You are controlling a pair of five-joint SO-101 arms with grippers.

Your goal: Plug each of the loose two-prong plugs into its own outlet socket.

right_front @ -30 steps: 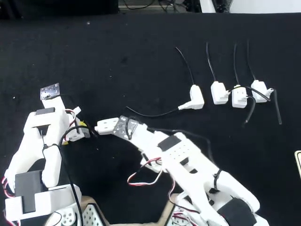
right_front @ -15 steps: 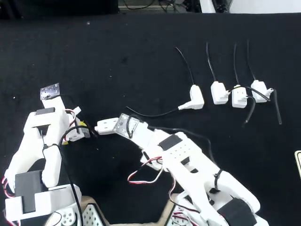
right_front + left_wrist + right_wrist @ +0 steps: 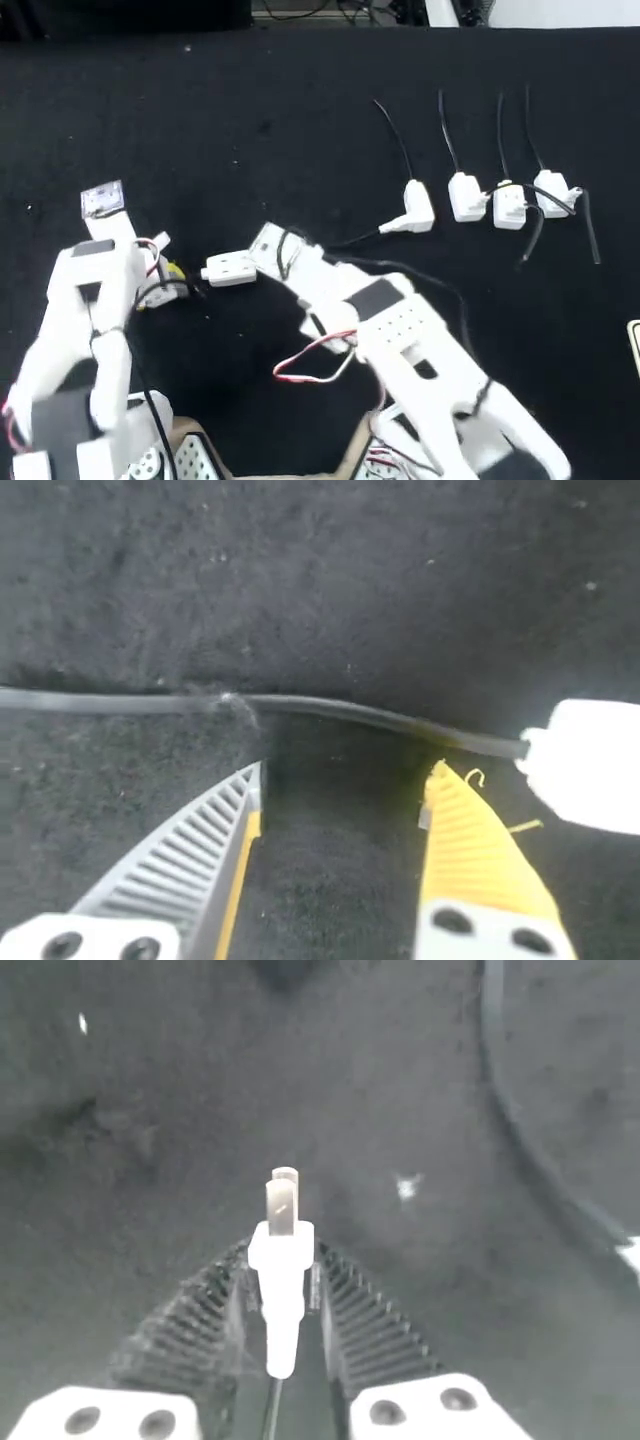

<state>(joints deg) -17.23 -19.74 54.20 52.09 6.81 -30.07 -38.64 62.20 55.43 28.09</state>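
My right gripper [image 3: 283, 1252] is shut on a white two-prong plug [image 3: 281, 1280], whose prongs point away from the wrist over the black cloth. In the high view that gripper [image 3: 263, 244] hovers just to the right of a white socket block [image 3: 230, 267] lying left of centre. My left gripper [image 3: 345, 775] is open, its grey finger [image 3: 215, 835] and yellow finger [image 3: 465, 835] both stopping short of a thin black cable [image 3: 330, 710]. That cable runs to the white block [image 3: 590, 765]. From above, the left gripper [image 3: 168, 282] sits just left of the block.
Several white outlet blocks [image 3: 466, 195] with black cords lie in a row at the back right, the nearest [image 3: 418, 210] trailing a cord toward the centre. A pale object [image 3: 634, 345] shows at the table's right edge. The black cloth [image 3: 250, 120] stretches across the back left.
The right arm has swung its gripper a little farther back and rolled its wrist. The left arm has shifted slightly toward the near left. The white block has stayed put.
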